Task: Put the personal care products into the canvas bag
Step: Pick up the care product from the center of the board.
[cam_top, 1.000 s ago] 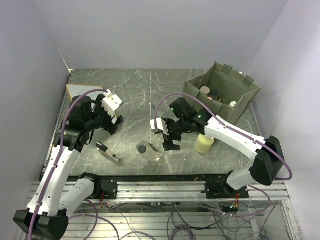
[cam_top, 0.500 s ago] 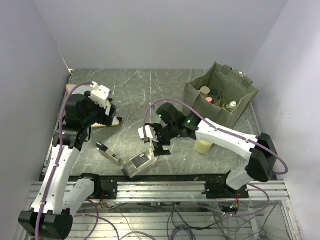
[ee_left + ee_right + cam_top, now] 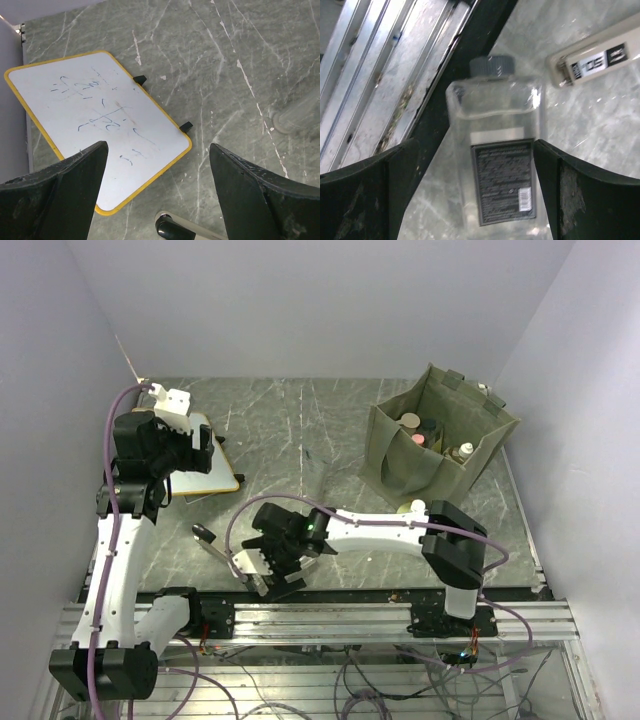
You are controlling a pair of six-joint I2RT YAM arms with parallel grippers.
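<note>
A clear flat bottle (image 3: 495,165) with a grey cap and a dark label lies on the table by the near rail. My right gripper (image 3: 476,142) is open, one finger on each side of it, the right finger close to its edge. In the top view that gripper (image 3: 262,570) covers most of the bottle. The olive canvas bag (image 3: 395,465) stands at the far right with several capped bottles (image 3: 412,423) inside. A pale yellow-green bottle (image 3: 415,507) peeks out behind my right forearm. My left gripper (image 3: 195,440) (image 3: 157,147) hangs open and empty above the white board.
A white board with a yellow edge (image 3: 95,125) (image 3: 205,475) lies at the far left. The slim black-and-silver gadget (image 3: 215,545) (image 3: 597,57) (image 3: 172,231) lies near the clear bottle. The black rail (image 3: 455,75) and the table's near edge run just beside the bottle.
My right arm has swung from the table's middle to the near-left edge. The clear bottle stood upright; it now lies flat near the rail. My left gripper drew back over the board.
</note>
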